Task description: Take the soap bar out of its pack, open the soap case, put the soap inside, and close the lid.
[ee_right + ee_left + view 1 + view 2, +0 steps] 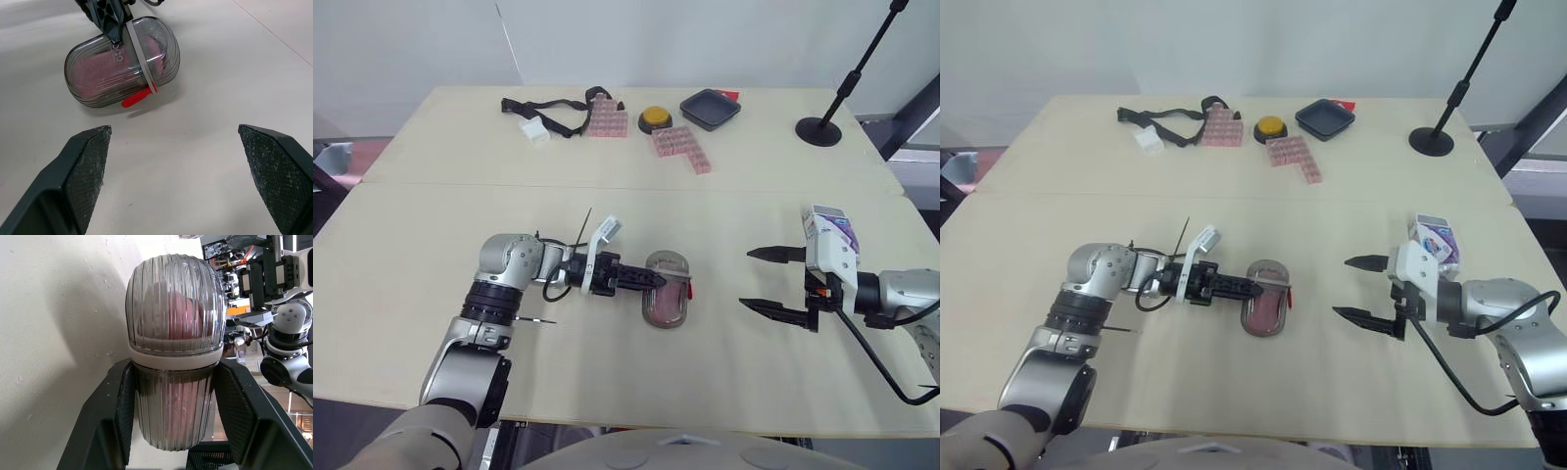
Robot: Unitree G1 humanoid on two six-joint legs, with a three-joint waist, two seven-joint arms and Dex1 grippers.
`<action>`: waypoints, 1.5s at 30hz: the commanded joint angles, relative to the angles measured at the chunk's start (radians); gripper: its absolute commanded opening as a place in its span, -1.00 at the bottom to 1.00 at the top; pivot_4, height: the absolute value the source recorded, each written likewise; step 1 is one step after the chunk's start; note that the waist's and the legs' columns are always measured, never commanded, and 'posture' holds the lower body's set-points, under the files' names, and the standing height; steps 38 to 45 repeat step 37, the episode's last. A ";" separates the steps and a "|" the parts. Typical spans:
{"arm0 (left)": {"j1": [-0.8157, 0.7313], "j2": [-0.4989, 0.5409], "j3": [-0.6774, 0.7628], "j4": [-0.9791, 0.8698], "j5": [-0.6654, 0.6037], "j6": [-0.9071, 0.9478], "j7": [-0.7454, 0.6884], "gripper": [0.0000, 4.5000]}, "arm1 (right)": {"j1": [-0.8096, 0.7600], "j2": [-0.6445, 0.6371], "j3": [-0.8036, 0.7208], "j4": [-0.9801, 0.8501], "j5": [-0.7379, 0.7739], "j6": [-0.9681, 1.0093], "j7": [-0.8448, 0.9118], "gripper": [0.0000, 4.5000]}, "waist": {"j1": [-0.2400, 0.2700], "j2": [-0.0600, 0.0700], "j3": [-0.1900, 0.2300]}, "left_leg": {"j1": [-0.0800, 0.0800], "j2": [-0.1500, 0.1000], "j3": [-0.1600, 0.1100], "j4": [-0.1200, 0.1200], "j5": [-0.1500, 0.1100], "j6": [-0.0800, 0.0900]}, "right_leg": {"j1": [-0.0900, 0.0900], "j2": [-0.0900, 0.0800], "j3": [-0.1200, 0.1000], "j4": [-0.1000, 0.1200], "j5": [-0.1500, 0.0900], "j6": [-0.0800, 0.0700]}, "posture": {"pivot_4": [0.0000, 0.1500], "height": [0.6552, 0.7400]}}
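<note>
The smoky clear soap case [668,291] lies on the table's middle with its lid shut, a white band around it and a red tab [137,98] at its side. Pink soap [171,318] shows through its ribbed wall. My left gripper [651,279] is shut on the case, one black finger [115,406] pressing each side. My right gripper [745,279] hovers open to the right of the case, apart from it, with nothing between its fingers [88,161]. The white and purple soap pack [1435,238] sits just behind my right wrist.
At the table's far side lie a black strap [548,108], two pink blocks [680,147], a yellow button [655,117] and a black tray [710,108]. A stand's round black base [819,129] is at the far right. A seam [607,186] crosses the tabletop.
</note>
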State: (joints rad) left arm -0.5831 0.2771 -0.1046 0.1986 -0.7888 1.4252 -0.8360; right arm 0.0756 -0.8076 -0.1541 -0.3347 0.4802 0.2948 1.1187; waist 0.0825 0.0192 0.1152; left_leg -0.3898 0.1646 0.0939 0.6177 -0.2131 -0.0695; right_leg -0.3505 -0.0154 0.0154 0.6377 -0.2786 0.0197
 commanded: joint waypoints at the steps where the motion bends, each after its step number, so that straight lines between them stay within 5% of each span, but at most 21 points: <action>1: -0.001 0.012 -0.048 0.034 0.093 -0.088 0.043 -0.17 | -0.003 0.008 -0.002 -0.006 0.005 -0.013 -0.006 0.98 | 0.001 0.000 0.000 | 0.001 0.000 0.000 0.000 0.000 0.000 | 0.001 0.000 0.000 0.000 0.000 0.000 | 1.00 1.00; 3: -0.006 0.022 -0.067 0.047 0.106 -0.112 0.044 0.28 | -0.002 0.011 -0.001 -0.006 0.006 -0.012 -0.008 1.00 | 0.000 0.000 0.000 | 0.002 0.000 0.000 -0.001 0.000 0.000 | 0.003 0.000 0.000 -0.001 0.000 0.000 | 1.00 1.00; 8: -0.011 0.070 -0.123 0.048 0.151 -0.198 0.005 0.96 | -0.008 0.016 0.005 0.003 0.003 -0.014 -0.012 1.00 | -0.003 0.000 0.000 | 0.018 -0.002 0.001 -0.009 0.000 0.000 | 0.014 -0.002 0.000 -0.005 0.000 0.000 | 1.00 1.00; 15: -0.036 0.222 -0.193 0.001 0.250 -0.479 -0.152 0.99 | -0.028 0.012 0.006 0.025 -0.001 -0.023 -0.009 1.00 | -0.022 -0.002 0.002 | 0.029 -0.002 0.002 -0.022 0.005 0.003 | 0.022 -0.003 0.000 -0.008 0.001 -0.002 | 1.00 1.00; 20: 0.006 0.310 -0.138 -0.043 0.338 -0.838 -0.278 0.99 | -0.017 0.018 -0.020 0.034 -0.024 -0.040 -0.053 1.00 | -0.027 0.000 0.004 | 0.020 -0.001 0.001 -0.027 0.007 0.001 | 0.017 0.000 -0.001 -0.019 0.001 -0.002 | 1.00 1.00; 26: 0.175 0.264 0.001 -0.101 0.423 -1.247 -0.177 0.99 | 0.043 0.126 -0.048 -0.009 -0.084 -0.044 -0.260 1.00 | 0.000 0.000 0.004 | 0.006 0.000 -0.002 -0.014 -0.003 -0.001 | 0.015 0.004 -0.008 -0.024 0.001 -0.001 | 1.00 1.00; 34: 0.393 0.217 0.027 -0.267 0.509 -1.297 0.009 0.99 | 0.118 0.255 -0.042 -0.026 -0.135 -0.084 -0.410 1.00 | 0.005 0.000 0.004 | -0.003 0.001 -0.004 -0.009 -0.001 -0.002 | 0.000 -0.003 -0.015 -0.016 0.001 0.001 | 1.00 1.00; 45: 0.417 0.207 0.026 -0.299 0.520 -1.276 0.040 0.99 | 0.134 0.268 -0.049 -0.012 -0.141 -0.104 -0.418 1.00 | -0.002 0.000 0.004 | 0.001 -0.001 -0.003 -0.012 0.001 -0.006 | 0.001 -0.007 -0.016 -0.012 0.001 0.001 | 1.00 1.00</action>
